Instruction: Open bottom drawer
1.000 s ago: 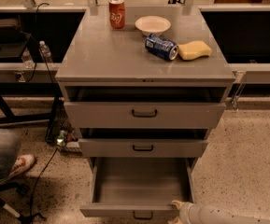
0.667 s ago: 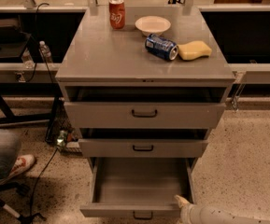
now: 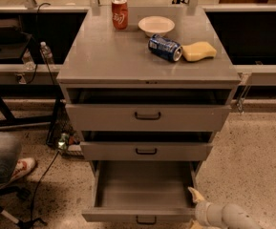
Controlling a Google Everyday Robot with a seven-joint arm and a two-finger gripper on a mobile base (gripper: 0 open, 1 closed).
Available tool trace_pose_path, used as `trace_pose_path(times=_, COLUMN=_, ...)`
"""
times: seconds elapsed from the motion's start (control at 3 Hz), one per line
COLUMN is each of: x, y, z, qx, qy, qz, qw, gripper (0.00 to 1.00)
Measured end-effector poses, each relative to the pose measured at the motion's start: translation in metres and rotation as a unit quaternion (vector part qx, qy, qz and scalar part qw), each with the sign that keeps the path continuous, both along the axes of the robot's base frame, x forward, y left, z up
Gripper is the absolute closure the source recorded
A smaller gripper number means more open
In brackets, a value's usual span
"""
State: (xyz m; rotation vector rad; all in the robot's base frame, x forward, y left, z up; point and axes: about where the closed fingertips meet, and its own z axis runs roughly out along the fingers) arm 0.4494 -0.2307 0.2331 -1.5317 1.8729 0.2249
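The bottom drawer [image 3: 142, 187] of the grey metal cabinet is pulled out wide; its plain grey inside shows and its small dark loop handle [image 3: 146, 220] sits at the bottom edge of the view. My gripper [image 3: 195, 198] is at the drawer's front right corner, on a white arm [image 3: 228, 216] coming in from the bottom right. Two pale fingertips show, one just right of the drawer's side wall, the other at the bottom edge of the view.
The top drawer [image 3: 147, 116] and middle drawer [image 3: 146, 150] are slightly ajar. On the cabinet top stand a red can [image 3: 120, 13], a white bowl [image 3: 156, 25], a blue can on its side [image 3: 164, 47] and a yellow sponge [image 3: 199, 51]. A person's leg and shoe [image 3: 6, 168] and cables lie at left.
My gripper has shifted right along the drawer's front edge and drawn slightly away from it. The drawer stays pulled out.
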Motion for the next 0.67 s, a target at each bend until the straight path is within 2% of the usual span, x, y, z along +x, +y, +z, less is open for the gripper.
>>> trace_pose_path(times=0.33, x=0.023, y=-0.046, z=0.043, qx=0.028, qy=-0.028, qz=-0.025, qw=0.9989, gripper=0.00)
trace_pose_path(times=0.67, x=0.044, y=-0.090, z=0.078, qx=0.049, qy=-0.059, qz=-0.066, qw=0.9949, gripper=0.00)
